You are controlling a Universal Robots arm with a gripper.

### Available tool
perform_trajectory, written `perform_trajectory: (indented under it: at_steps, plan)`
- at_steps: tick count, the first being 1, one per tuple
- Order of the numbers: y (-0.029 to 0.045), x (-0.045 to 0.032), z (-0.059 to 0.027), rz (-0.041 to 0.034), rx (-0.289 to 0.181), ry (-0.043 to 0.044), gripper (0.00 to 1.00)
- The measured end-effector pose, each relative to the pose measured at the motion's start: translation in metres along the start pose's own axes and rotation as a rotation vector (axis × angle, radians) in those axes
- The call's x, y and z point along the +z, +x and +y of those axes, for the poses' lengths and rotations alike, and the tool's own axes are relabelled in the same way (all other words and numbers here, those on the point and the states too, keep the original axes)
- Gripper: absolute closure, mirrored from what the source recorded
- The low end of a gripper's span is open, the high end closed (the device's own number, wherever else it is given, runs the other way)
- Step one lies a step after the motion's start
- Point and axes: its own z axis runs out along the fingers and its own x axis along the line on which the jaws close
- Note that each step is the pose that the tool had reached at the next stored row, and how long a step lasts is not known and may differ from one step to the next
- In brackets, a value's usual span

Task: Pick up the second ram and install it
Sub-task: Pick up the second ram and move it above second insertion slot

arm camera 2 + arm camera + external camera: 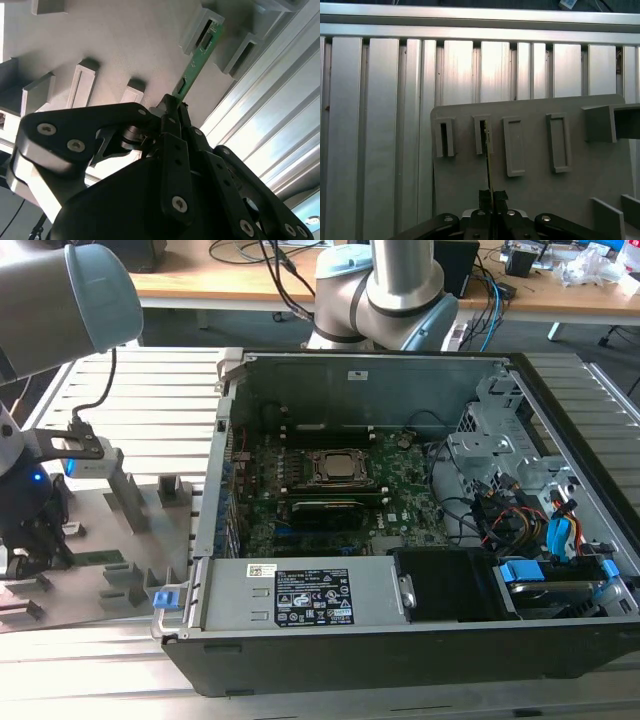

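Observation:
The second ram (200, 57) is a thin green stick whose ends are above the slots of the grey holder tray (125, 40). My gripper (172, 107) is shut on its middle. In the first wrist view the ram (489, 155) shows edge-on, running from above a tray slot down to the gripper (492, 196), with one black finger on each side. In the exterior view the gripper (40, 558) is low over the tray (100, 510) at the view's left, with the ram (100, 557) beside it.
The open computer case (360, 640) stands to the exterior view's right of the tray, with the green motherboard (400, 510), the CPU socket (335, 468) and long memory slots (325, 508) inside. The tray carries several raised slot blocks (559, 142). A ribbed aluminium table (385, 125) lies underneath.

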Motion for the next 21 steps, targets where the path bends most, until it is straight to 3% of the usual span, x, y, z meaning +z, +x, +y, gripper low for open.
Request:
perform_trajectory:
  at_steps: [7, 21]
  plan:
    - [-0.0002, -0.0103, 0.0004, 0.0005, 0.000, -0.0001, 0.86]
    - [-0.0005, -0.0239, 0.0011, 0.0005, 0.000, -0.0001, 0.86]
